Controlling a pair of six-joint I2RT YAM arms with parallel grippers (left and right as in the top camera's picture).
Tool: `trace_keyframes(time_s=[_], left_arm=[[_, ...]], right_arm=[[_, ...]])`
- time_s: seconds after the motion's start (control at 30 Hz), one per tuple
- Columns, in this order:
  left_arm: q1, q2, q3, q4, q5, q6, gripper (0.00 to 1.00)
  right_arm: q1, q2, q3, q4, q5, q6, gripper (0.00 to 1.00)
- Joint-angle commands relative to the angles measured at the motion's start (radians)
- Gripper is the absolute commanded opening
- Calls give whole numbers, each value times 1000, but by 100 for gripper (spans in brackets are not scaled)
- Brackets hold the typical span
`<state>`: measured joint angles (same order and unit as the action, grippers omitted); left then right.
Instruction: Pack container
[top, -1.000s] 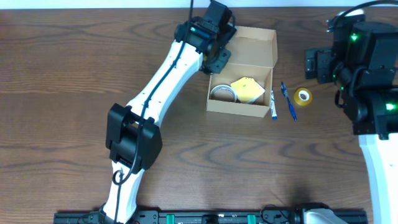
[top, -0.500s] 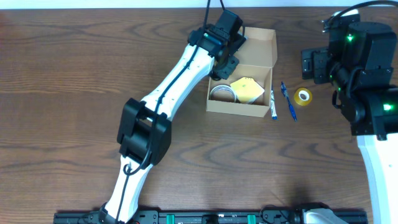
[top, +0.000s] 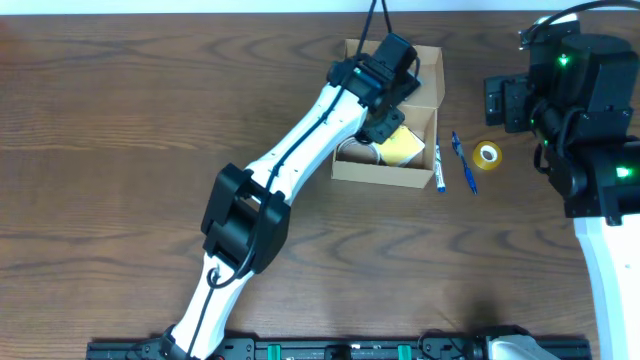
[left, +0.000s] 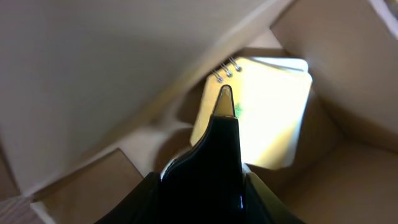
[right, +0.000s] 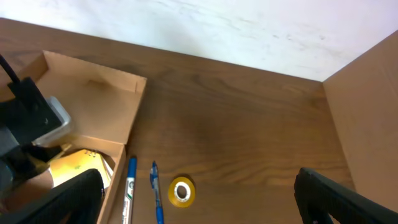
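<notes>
The container is a tan cardboard box standing open at the table's middle back, its flap lid raised. Inside lie a yellow spiral notepad and a whitish tape roll, partly hidden by the arm. My left gripper hovers over the box, shut on a slim black object whose tip points at the notepad. The box's inside fills the left wrist view. My right gripper stands open at the right, its jaws wide and empty, with a yellow tape roll on the table below.
Right of the box lie a blue marker, a blue pen and the yellow tape roll. The marker lies right against the box's side. A tan board rises at the table's right edge.
My left arm has swung right, from the box's back left corner to over its inside, carrying the black object. The right arm has not moved.
</notes>
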<state>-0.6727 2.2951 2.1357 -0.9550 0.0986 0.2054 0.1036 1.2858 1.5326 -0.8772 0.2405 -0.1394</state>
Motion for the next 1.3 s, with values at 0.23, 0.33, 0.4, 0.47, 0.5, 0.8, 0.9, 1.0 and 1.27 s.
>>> trace_keyframes(time_s=[0.23,0.33,0.4,0.47,0.5,0.8,0.9,1.0,1.27], left_arm=[[72,24,7,-56,62,161,27],[93,27,6,-52,122,183,27],[97,35,6,-46,131,185,27],[97,50,6,-36,131,184,27],[95,55,6,-34,132,184,27],[83,76,6,-14,137,184,27],[83,76,6,-13,138,184,30],[83,76,6,-12,138,184,34],[83,76,6,-11,138,184,42]], right_arm=[[10,2,19,-3,25,-5,98],[10,2,19,-1,24,-5,98],[10,2,19,-2,24,-4,98],[10,2,19,-3,25,-5,98],[10,2,19,-6,24,-4,98],[10,2,19,-16,25,-4,98],[10,2,19,-22,25,-4,97],[10,2,19,-24,25,-4,97],[10,2,19,-24,25,-5,97]])
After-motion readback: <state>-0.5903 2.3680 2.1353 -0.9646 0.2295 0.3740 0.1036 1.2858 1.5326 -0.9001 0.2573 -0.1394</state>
